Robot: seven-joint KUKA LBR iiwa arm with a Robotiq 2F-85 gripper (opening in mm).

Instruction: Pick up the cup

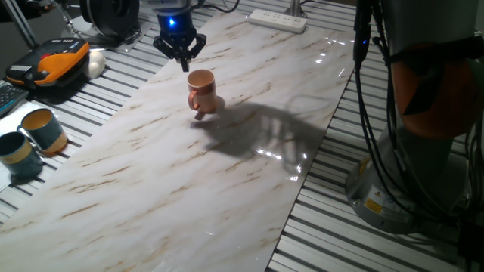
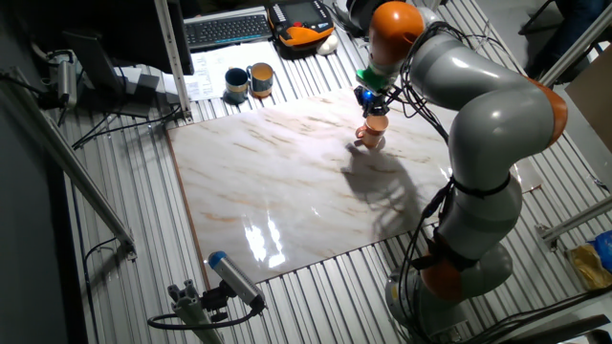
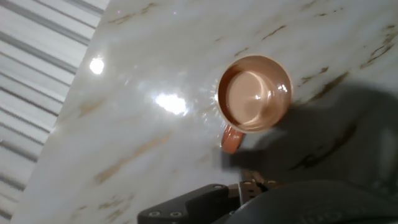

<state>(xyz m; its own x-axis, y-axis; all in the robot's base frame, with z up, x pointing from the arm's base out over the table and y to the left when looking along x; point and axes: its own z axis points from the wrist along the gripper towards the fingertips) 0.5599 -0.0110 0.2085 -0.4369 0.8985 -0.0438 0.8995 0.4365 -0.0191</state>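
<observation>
The cup (image 1: 201, 92) is a small salmon-orange mug standing upright on the marble tabletop (image 1: 174, 189), its handle toward the near side. In the hand view the cup (image 3: 254, 93) shows from above, with a lighter inside and the handle pointing down-left. My gripper (image 1: 187, 66) hangs just above and behind the cup's rim, its fingers drawn together to a point and holding nothing. From the other side, the gripper (image 2: 373, 103) sits directly over the cup (image 2: 372, 134). Only a dark part of the hand shows at the bottom of the hand view.
Two teal-blue mugs (image 1: 34, 140) stand off the marble on the slatted surface at the left, also seen as mugs (image 2: 249, 81) by a keyboard (image 2: 227, 29). An orange-black device (image 1: 57, 60) and a power strip (image 1: 277, 20) lie at the back. The arm's base (image 1: 423, 113) stands right.
</observation>
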